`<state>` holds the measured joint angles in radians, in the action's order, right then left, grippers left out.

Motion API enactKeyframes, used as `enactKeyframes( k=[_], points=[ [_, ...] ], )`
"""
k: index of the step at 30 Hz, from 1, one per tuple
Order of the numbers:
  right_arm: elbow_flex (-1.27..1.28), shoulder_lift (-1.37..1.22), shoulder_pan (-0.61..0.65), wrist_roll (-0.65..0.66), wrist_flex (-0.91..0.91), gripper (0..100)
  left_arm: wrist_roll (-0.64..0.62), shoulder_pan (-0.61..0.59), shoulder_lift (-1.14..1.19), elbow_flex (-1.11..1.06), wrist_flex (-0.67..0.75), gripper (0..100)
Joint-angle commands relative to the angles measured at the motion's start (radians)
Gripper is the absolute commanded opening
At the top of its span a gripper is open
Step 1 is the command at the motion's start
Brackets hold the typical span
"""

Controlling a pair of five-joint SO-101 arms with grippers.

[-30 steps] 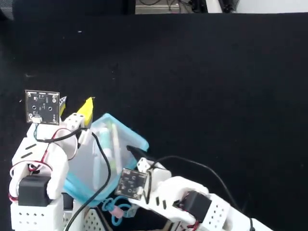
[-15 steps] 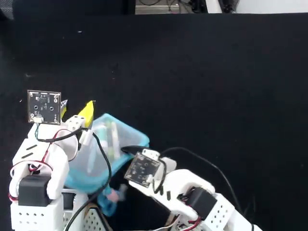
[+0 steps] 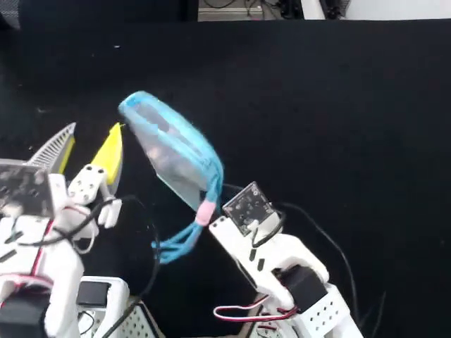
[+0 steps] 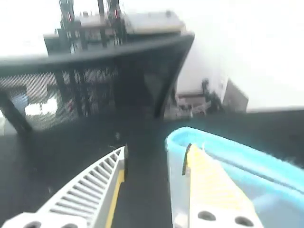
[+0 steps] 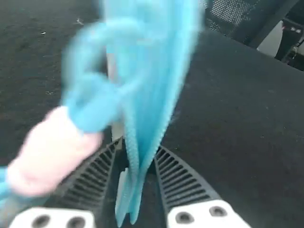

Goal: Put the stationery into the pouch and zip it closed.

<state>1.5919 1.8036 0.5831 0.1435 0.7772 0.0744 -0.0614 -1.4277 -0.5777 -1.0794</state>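
A translucent blue pouch (image 3: 169,144) hangs tilted in the air above the black table, blurred, with pale contents I cannot make out. My right gripper (image 3: 215,196) is shut on its lower edge; in the right wrist view the blue pouch seam (image 5: 135,156) is pinched in the right gripper (image 5: 135,152), between the black ribbed fingers (image 5: 183,183). A pink toggle (image 3: 206,212) and blue cord loop (image 3: 176,245) dangle below. My left gripper (image 3: 95,130) stands open just left of the pouch, its yellow finger (image 4: 213,187) beside the pouch rim (image 4: 232,154) in the left wrist view.
The black table cloth (image 3: 338,120) stretches bare to the right and back. Both arm bases (image 3: 84,303) crowd the front edge. A mesh chair and shelving (image 4: 95,85) stand in the room behind.
The right arm has swung the pouch up off the table and toward the back. The left gripper has come off the pouch corner, tilting up. The cord now dangles.
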Motion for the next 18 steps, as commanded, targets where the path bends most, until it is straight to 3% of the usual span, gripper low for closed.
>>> enactKeyframes(
  k=[1,7,13,18],
  points=[
    [-0.096,0.067,-0.028,-0.012,-0.029,1.1,-0.023,0.008,0.002,0.07,-0.043,21],
    [-0.275,-0.114,-0.014,-0.014,-0.023,1.1,-0.017,0.008,0.002,-0.145,-0.109,21],
    [-0.389,-0.372,0.118,-0.014,-0.034,1.1,-0.025,0.018,0.002,-0.417,0.101,21],
    [-0.317,-0.432,0.107,-0.008,-0.025,1.1,-0.035,0.019,0.002,-0.522,0.198,21]
  ],
)
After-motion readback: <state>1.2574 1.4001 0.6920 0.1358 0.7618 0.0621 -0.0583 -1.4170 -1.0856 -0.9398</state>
